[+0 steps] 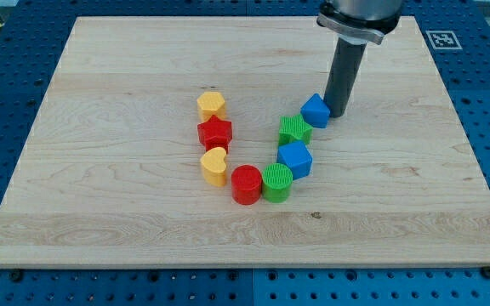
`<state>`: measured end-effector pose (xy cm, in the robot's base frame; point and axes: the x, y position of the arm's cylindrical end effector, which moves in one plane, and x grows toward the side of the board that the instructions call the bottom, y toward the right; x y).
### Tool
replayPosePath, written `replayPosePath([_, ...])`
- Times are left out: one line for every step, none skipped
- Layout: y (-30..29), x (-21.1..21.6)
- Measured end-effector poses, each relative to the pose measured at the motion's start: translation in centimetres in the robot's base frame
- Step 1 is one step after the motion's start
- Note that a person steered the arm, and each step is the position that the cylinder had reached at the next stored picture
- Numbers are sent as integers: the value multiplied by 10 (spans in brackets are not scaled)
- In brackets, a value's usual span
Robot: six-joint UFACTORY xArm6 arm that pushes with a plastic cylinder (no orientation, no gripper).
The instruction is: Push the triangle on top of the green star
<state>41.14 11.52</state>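
camera view: the step in hand, as i judge it, is nudging the blue triangle [315, 110] toward the green star [293, 129], which lies just beside it, toward the view's lower left. my tip [337, 113] sits at the triangle's right edge, touching it or very nearly so; the rod hides the contact line, so i cannot tell which. to do this well, the push should run along the line from the tip through the triangle's middle to the star, down and to the view's left. an off-centre push would likely spin the triangle and let it slide past the star. a short, slow stroke seems wise, since the blue hexagon-like block [294, 159] and the green cylinder [276, 182] stand close below the star and could be knocked out of line.

the other blocks, a yellow block [212, 105], a red star [214, 133], a yellow heart [215, 166] and a red cylinder [247, 184], sit well to the view's left on the wooden counter [100, 85] and should stay clear.

pose: the arm comes down from the view's top, the dark rod upright, its end on the board. the end effector is a plain rod with no jaws, so it holds nothing.
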Motion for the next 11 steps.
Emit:
replayPosePath([-10,0])
replayPosePath([-13,0])
replayPosePath([-18,0])
replayPosePath([-20,0])
replayPosePath([-17,2])
replayPosePath([-9,6])
replayPosePath([-9,6])
replayPosePath([-14,6])
replayPosePath([-16,6])
replayPosePath([-19,6])
replayPosePath([-22,6])
